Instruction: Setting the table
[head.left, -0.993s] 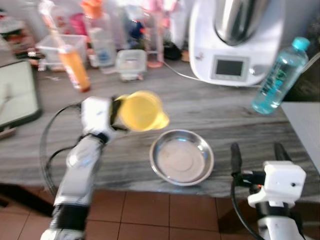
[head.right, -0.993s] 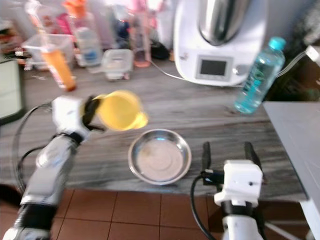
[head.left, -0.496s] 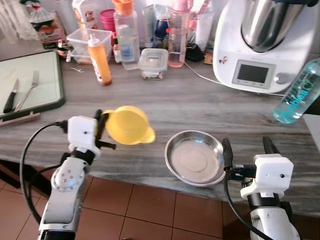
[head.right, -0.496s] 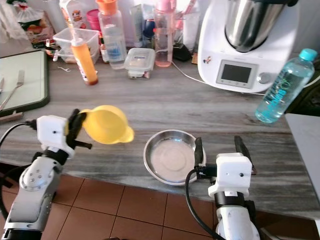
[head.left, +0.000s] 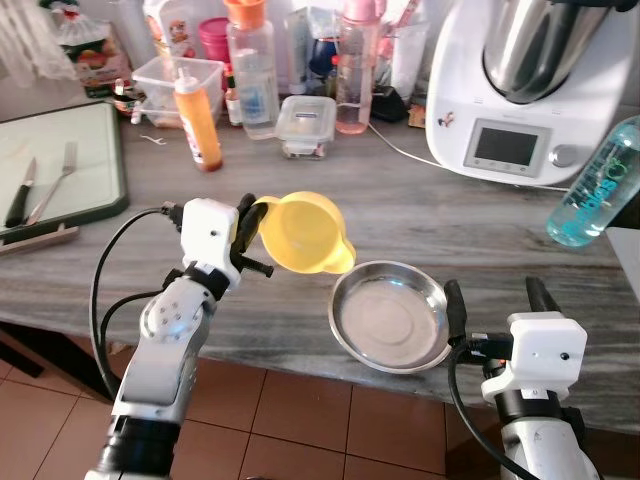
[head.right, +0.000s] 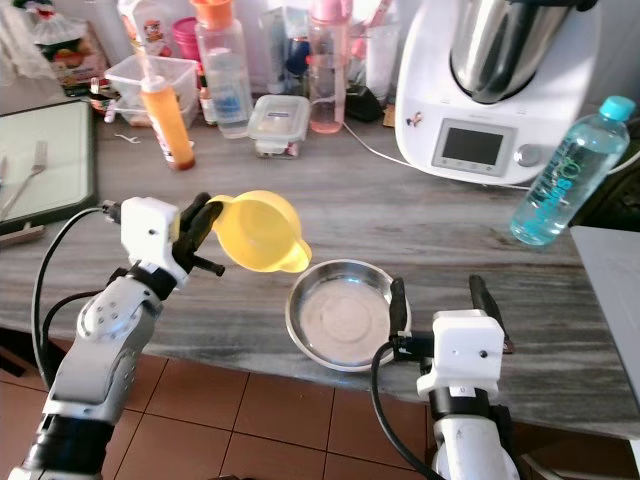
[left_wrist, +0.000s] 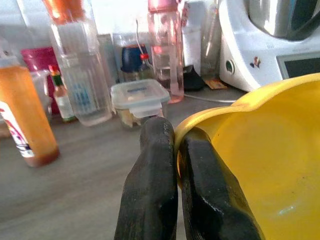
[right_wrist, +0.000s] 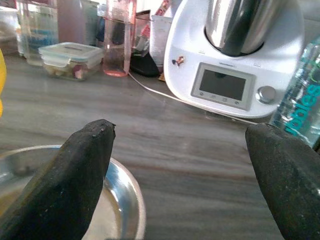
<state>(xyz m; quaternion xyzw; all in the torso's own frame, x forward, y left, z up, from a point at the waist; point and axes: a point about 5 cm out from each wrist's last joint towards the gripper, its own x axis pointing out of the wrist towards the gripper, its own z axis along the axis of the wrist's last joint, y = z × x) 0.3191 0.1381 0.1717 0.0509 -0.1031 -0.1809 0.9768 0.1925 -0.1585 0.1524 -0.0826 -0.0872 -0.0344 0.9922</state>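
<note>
A yellow plastic cup (head.left: 302, 233) hangs tilted above the grey counter, its rim pinched by my left gripper (head.left: 246, 226). In the left wrist view the two black fingers (left_wrist: 160, 170) close on the cup's rim (left_wrist: 235, 145). Just right of the cup, a round steel plate (head.left: 390, 316) lies near the counter's front edge. My right gripper (head.left: 493, 303) stands open at the plate's right side, with nothing between its fingers (right_wrist: 80, 165). A fork (head.left: 57, 181) and a knife (head.left: 20, 192) lie on a green-rimmed board (head.left: 85, 165) at the far left.
Along the back stand an orange sauce bottle (head.left: 198, 120), clear bottles (head.left: 250, 70), a lidded food box (head.left: 306, 125) and a white kitchen machine (head.left: 520, 90) with a cord. A blue water bottle (head.left: 596, 185) stands at the right. The counter's front edge (head.left: 280, 355) drops to a tiled floor.
My left arm has carried the yellow cup to the right, closer to the steel plate. The right gripper has stayed in place.
</note>
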